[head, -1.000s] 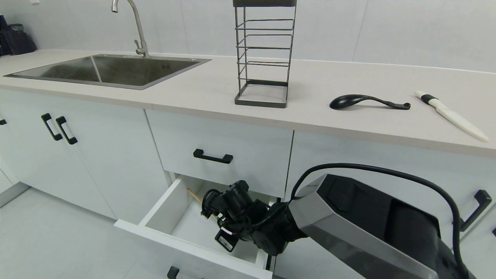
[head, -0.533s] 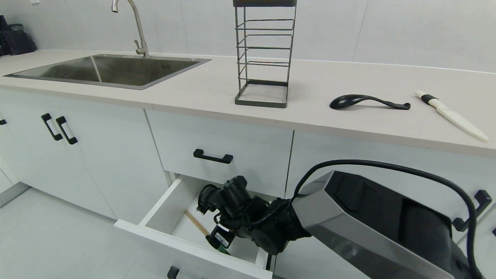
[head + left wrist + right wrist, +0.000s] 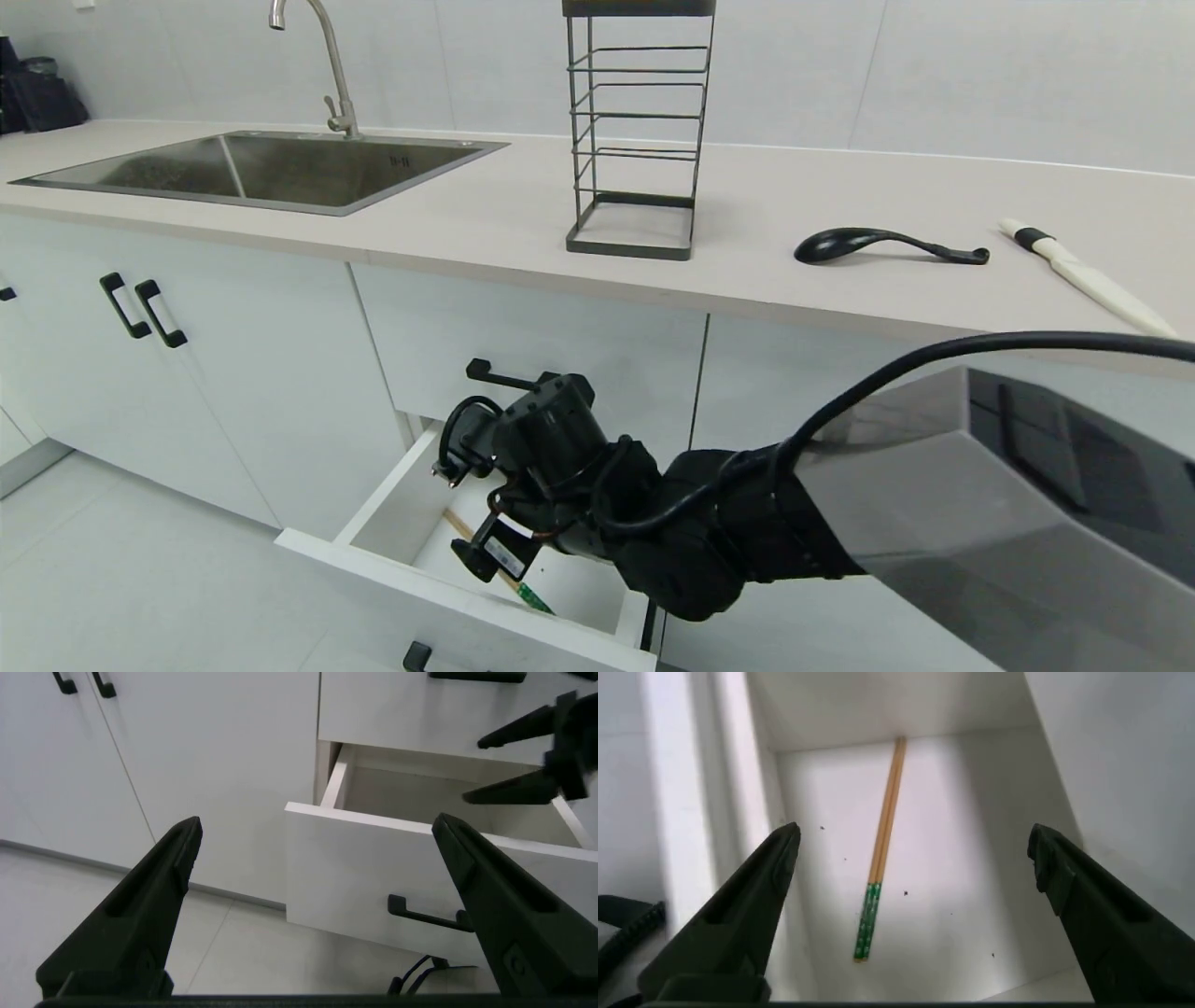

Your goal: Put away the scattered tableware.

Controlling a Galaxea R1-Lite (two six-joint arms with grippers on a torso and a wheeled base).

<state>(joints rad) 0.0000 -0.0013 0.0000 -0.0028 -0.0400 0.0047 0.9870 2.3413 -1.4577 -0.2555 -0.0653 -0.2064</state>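
While my right gripper (image 3: pixel 912 840) hangs over the open drawer (image 3: pixel 378 499), its jaws spread wide with nothing between them, I see a pair of chopsticks (image 3: pixel 881 847) lying flat on the drawer floor. On the countertop (image 3: pixel 523 215), far right, a black spoon (image 3: pixel 840 245) and a white knife (image 3: pixel 1088 280) lie apart. My left gripper (image 3: pixel 318 826), also wide and empty, faces the drawer front.

Chopsticks (image 3: pixel 882 847) look wooden, spoon (image 3: pixel 826 245) glossy, sink (image 3: pixel 168 170) brushed metal.
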